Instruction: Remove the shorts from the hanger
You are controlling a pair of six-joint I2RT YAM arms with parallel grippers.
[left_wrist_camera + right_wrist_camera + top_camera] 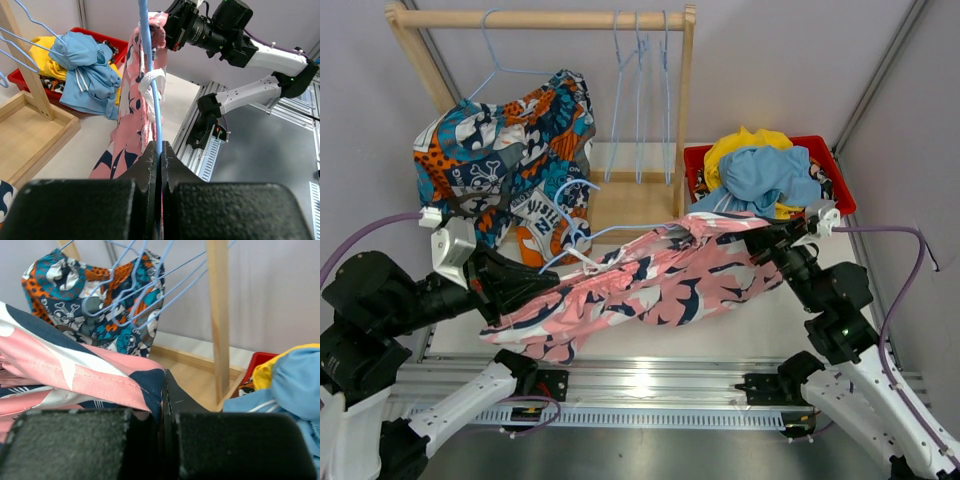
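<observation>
Risk: white drawstring (151, 80) loops round hanger (145, 30), so w/ left pincer (160, 150) clenched on it & right pincer (163, 385) gripping pink shorts (670, 275), pulling may snag or tear

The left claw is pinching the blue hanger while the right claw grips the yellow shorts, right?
Not quite: the right claw grips the pink shorts, as the right wrist view shows. The left claw does pinch the blue hanger.

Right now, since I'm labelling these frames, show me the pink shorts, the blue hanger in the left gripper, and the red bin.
pink shorts (660, 280): top external view, middle of the stretched fabric.
blue hanger (145, 30): left wrist view, wire above the drawstring.
red bin (835, 170): top external view, right rim.
</observation>
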